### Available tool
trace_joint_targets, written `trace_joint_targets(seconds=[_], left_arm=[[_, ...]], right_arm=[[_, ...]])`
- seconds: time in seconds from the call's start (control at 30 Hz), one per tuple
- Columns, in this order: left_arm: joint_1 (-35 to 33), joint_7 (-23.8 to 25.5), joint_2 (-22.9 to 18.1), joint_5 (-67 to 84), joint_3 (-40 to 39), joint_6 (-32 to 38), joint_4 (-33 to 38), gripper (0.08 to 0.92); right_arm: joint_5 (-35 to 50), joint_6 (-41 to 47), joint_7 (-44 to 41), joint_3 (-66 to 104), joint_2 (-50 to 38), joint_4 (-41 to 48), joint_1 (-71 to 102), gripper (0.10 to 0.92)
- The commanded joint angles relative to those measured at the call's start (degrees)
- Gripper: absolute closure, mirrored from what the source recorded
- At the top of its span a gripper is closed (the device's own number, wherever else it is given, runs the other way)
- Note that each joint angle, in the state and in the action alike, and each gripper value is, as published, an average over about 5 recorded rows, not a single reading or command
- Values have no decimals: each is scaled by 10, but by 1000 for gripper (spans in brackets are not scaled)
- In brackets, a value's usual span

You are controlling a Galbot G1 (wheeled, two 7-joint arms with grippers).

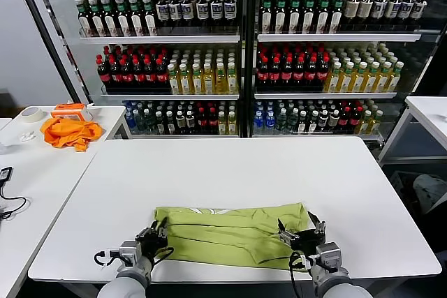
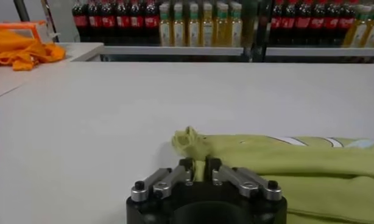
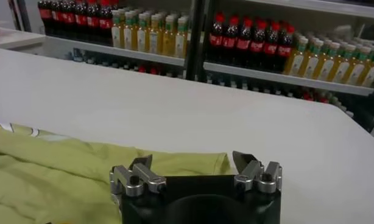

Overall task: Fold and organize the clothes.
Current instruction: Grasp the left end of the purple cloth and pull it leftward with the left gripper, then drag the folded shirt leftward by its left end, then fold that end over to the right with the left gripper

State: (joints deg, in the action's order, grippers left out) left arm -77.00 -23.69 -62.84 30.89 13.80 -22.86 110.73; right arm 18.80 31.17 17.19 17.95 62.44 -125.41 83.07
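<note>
The lime-green T-shirt (image 1: pixel 230 232) lies folded into a long band across the near part of the white table (image 1: pixel 230 172). My left gripper (image 1: pixel 155 234) is at the band's left end, shut on a pinch of the green fabric (image 2: pixel 198 159). My right gripper (image 1: pixel 302 232) is open over the band's right end, its fingers (image 3: pixel 141 164) apart above the shirt's folded corner (image 3: pixel 193 163), which lies flat between them.
A bright orange garment (image 1: pixel 68 131) lies on a side table at the far left, beside a tape roll (image 1: pixel 31 114) and an orange box (image 1: pixel 70 109). A cable (image 1: pixel 8 204) lies on the left table. Drink fridges (image 1: pixel 237 47) stand behind.
</note>
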Motion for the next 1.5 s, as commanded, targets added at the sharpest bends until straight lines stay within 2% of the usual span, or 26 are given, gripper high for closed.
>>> trace_joint_targets(seconds=[0.03,0.3,0.47,0.6,0.7,0.9,1.03,1.13,1.23,1.5], left_arm=[[3,-7,-7,-106,23,-16,19,876],[-54,-5,39,-182,180,-65,70,898],[-98,2,77,-217,284,-71,65,898],[-120,20,83,-259,329,-73,69,898],[-121,28,74,-273,311,-74,88,898],[-86,32,45,-189,197,-86,136,898],[-46,30,2,-135,82,-76,157,898],[-17,34,-34,-106,24,-86,161,898],[4,40,-53,-78,1,-98,158,898],[37,43,-55,-38,-19,-102,129,898]], right_arm=[[-2,0,-1,7,-1,-4,1,203],[-1,-1,-3,16,-5,-10,-2,203],[-1,-2,-5,11,-3,-7,-8,203],[-1,-2,-6,8,-1,-9,-10,203],[-1,-3,-7,12,-2,-13,-7,203],[-1,-8,-11,28,-4,-17,8,203],[-3,-12,-14,33,-2,-16,15,203],[-4,-11,-14,36,-3,-17,17,203],[-4,-10,-14,40,-6,-19,19,203],[-4,-8,-14,44,-6,-11,18,203]])
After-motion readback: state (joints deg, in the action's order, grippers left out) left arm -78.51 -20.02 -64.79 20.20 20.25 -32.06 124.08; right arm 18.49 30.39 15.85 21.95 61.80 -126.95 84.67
